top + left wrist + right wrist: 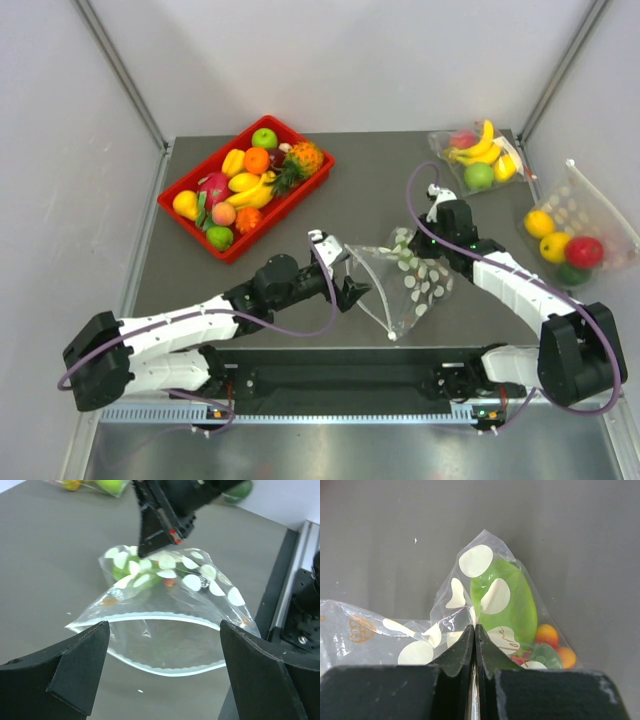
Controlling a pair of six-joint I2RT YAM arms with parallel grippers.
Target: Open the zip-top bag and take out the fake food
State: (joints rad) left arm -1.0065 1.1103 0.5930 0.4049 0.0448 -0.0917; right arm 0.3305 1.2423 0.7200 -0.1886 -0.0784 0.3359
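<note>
While right gripper pinches the zip-top bag at its closed end, left gripper gapes wide, empty, facing the mouth head-on; fake food lies straight ahead, bunched beside right's fingertips.

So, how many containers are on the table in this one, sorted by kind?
Clear bags: 3 (zip-top bag, banana bag, bigger dotted bag)
Red tray: 1
Total: 4
</note>
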